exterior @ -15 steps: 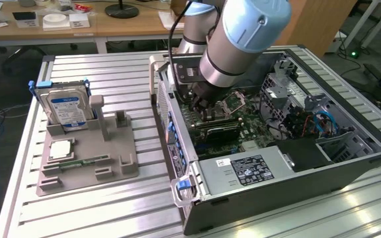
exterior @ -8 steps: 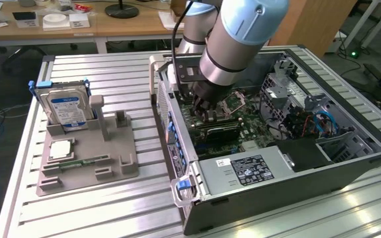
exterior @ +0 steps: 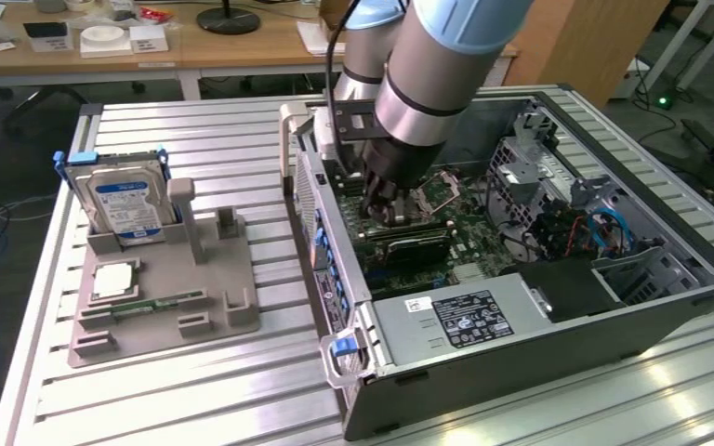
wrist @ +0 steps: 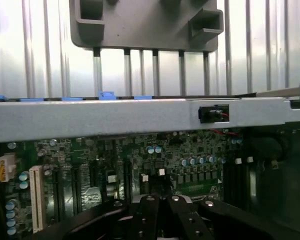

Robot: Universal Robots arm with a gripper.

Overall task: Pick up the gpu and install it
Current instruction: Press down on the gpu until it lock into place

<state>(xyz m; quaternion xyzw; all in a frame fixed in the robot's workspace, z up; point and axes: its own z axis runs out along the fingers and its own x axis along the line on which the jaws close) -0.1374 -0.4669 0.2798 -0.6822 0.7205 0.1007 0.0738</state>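
I have the hand (exterior: 390, 212) down inside the open case (exterior: 654, 307), right over the motherboard (exterior: 456, 232). In the wrist view its fingers (wrist: 162, 210) look drawn together, and no gpu shows on the board under them. On the table (exterior: 183, 390), the holder (exterior: 165, 297) stands at the exterior view's left with the hard drive (exterior: 125, 204) upright in it.

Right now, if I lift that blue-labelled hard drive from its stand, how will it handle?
Probably rigid and dense: the hard drive shows a metal casing. It stands upright in the gray stand, so a push probably won't topple it.
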